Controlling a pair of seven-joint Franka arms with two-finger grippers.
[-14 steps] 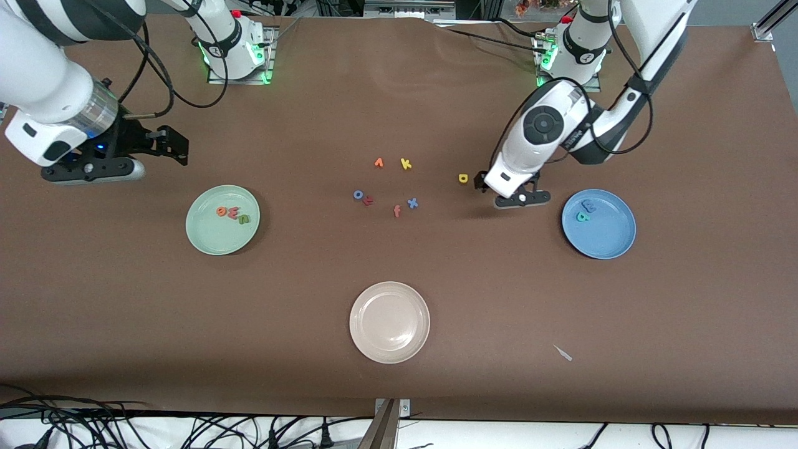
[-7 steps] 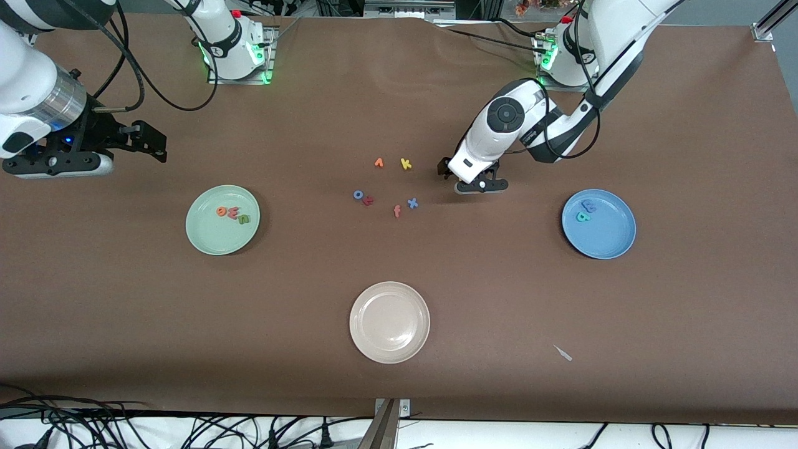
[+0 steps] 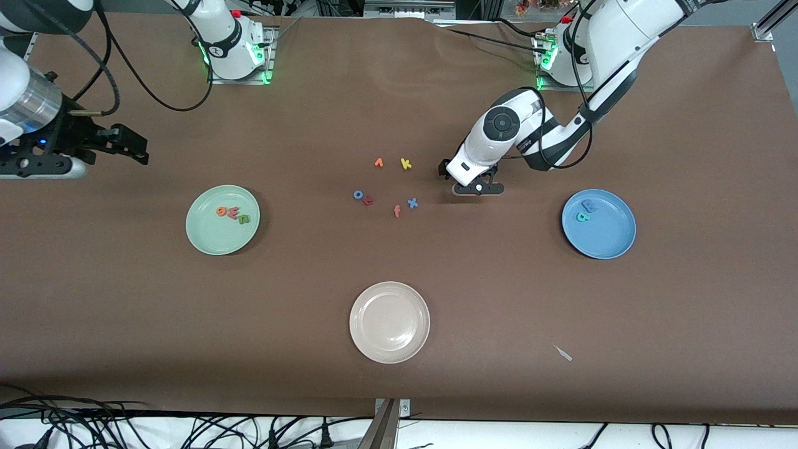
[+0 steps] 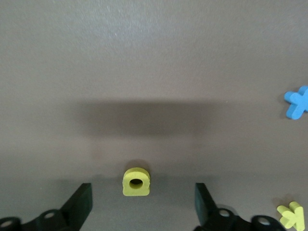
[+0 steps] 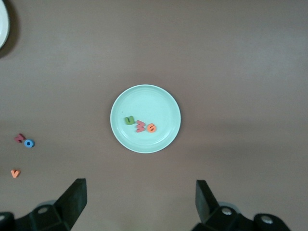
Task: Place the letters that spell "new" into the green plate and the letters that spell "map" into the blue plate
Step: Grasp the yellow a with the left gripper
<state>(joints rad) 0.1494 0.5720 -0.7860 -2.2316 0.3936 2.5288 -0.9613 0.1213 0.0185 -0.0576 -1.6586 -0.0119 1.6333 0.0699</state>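
Brown bench (image 3: 124, 299): carries three plates and a loose cluster of foam letters at its centre.
Right end effector (image 3: 132, 144): fingers spread wide, holding nothing, up over bare bench at the right arm's end; seen from its wrist, the green plate lies well clear of it.
Green plate (image 3: 199, 237): toward the right arm's end, about midway between the bench's long edges.
Letters in green plate: orange "e" (image 3: 221, 211), salmon "w" (image 3: 232, 213) and green "n" (image 3: 243, 219) in a close row.
Centre cluster: orange "v" (image 3: 378, 163), yellow "k" (image 3: 406, 164), blue "o" (image 3: 358, 194) touching a red letter (image 3: 368, 200), salmon "f" (image 3: 397, 211), blue "x" (image 3: 412, 202).
Cream plate (image 3: 389, 358): nearer the camera-side edge than the cluster.
Left end effector (image 4: 141, 191): low over the bench just beside the cluster, toward the left arm's end; fingers apart.
Yellow "p" (image 4: 136, 182): flat on the bench between the left fingers, a gap on each side, not gripped.
Blue plate (image 3: 608, 246): toward the left arm's end, well apart from the left end effector.
Letters in blue plate: blue "m" (image 3: 588, 205) and teal "a" (image 3: 583, 216), touching.
Pale scrap (image 3: 563, 353): on the bench near the camera-side edge.
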